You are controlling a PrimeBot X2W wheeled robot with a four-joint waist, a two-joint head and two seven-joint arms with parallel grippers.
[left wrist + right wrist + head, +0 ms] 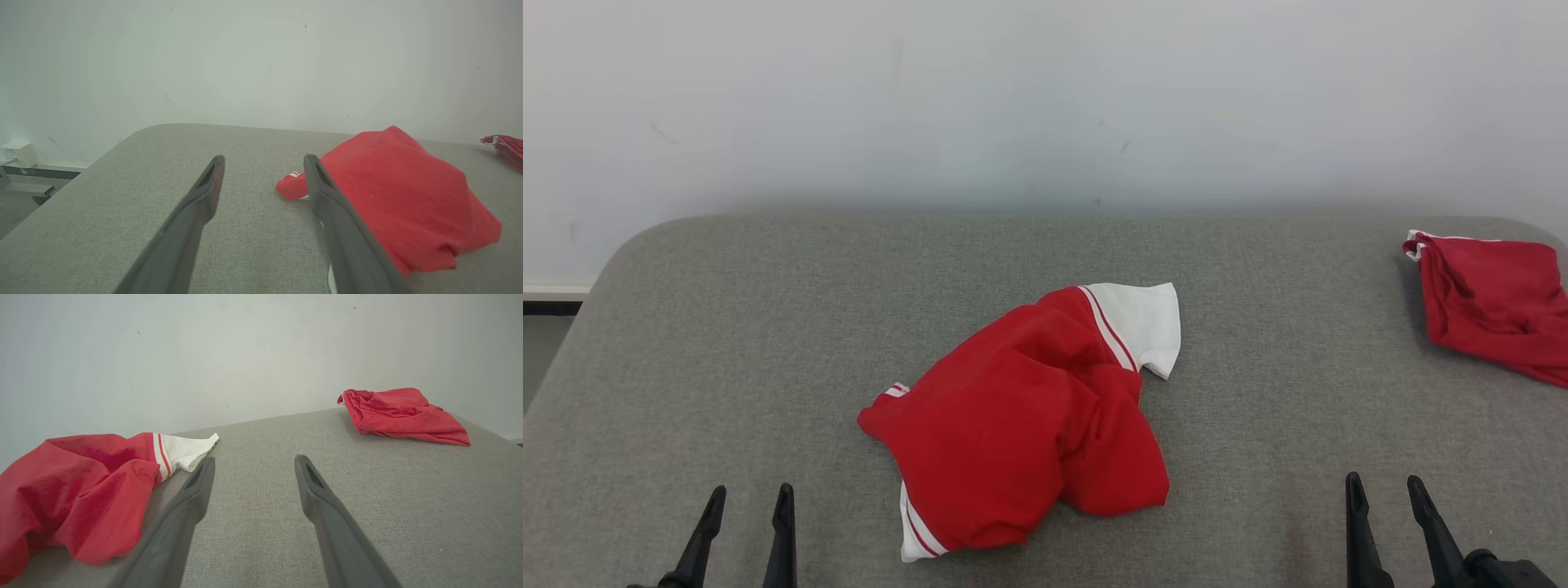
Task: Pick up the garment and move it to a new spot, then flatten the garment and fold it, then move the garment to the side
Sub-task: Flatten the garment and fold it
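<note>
A crumpled red garment [1021, 416] with white, red-striped sleeves lies in a heap around the middle of the grey fabric-covered tabletop [727, 327], a little nearer the near edge than the far one. One white sleeve [1143, 322] sticks out of the heap toward the far edge, and a second white cuff [919, 535] peeks out on the side facing the near edge. The left tool [752, 490] hangs over the near edge toward the left corner, fingers spread wide and grasping nothing, just beside the heap and clear of the cloth. The right tool [1382, 479] hangs over the near edge toward the right corner, likewise released and empty, well apart from the garment. A second red cloth [1494, 302], loosely folded, rests at the far right corner. A pale wall [1045, 98] rises behind the far edge.
</note>
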